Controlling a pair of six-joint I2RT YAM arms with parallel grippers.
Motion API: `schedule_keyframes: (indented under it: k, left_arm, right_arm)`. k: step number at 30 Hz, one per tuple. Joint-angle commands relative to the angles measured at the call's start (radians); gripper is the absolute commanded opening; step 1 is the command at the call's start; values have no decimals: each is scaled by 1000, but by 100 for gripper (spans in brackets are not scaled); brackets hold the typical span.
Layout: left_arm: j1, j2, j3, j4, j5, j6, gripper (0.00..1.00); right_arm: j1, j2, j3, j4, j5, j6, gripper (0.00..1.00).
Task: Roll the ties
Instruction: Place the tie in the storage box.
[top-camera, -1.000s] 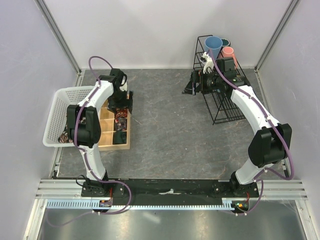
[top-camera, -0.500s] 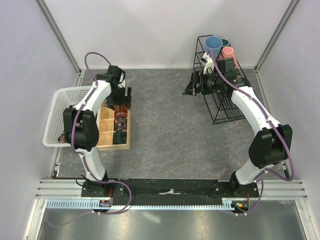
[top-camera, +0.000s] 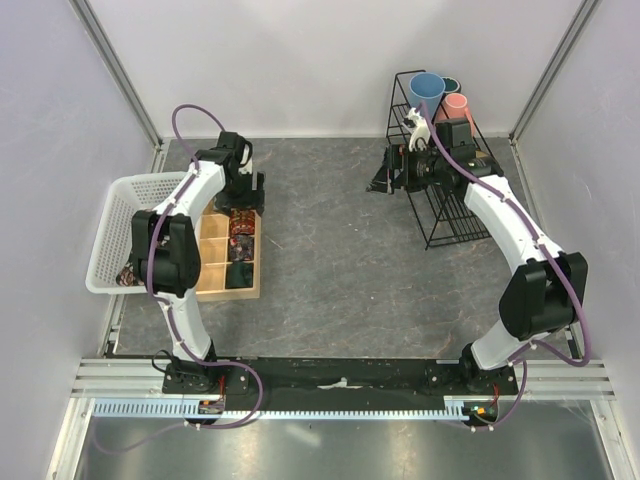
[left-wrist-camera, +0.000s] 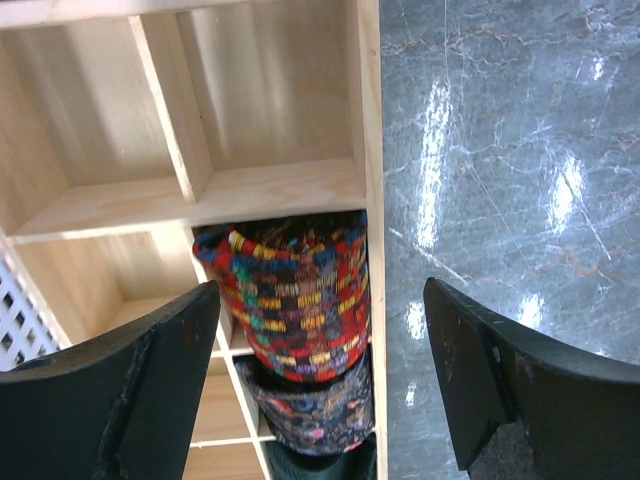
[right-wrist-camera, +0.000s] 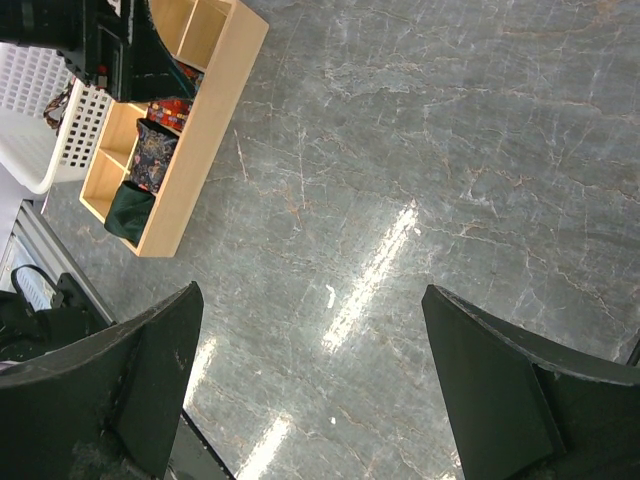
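Observation:
Three rolled ties sit in the right-hand column of the wooden tray (top-camera: 212, 282): a red multicoloured one (left-wrist-camera: 295, 300), a dark floral one (left-wrist-camera: 315, 415) and a dark green one (left-wrist-camera: 320, 468). My left gripper (left-wrist-camera: 322, 290) hangs open just above the red roll, holding nothing; in the top view the left gripper (top-camera: 245, 198) is over the tray's far end. Another tie (top-camera: 128, 273) lies loose in the white basket (top-camera: 110, 215). My right gripper (top-camera: 383, 180) stands open and empty above the bare table, far from the tray, beside the wire rack.
A black wire rack (top-camera: 440, 215) with blue and pink cups (top-camera: 428, 92) stands at the back right. The basket sits against the tray's left side. The tray's left compartments (left-wrist-camera: 90, 110) hold nothing. Grey table (right-wrist-camera: 400, 150) stretches between tray and rack.
My left gripper has drawn back a little toward the far end of the tray, still open. The right arm has barely shifted.

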Motion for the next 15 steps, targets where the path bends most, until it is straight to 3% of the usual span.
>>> schedule_keyframes:
  k: [1,15]
  left_arm:
    - [5,15,-30,61,11,21,89]
    - [5,25,-133,140,40,1,90]
  right_arm:
    - [-8,-50,-7,19,2,-5,98]
    - [-17,-87,-33,-1,2,-11,98]
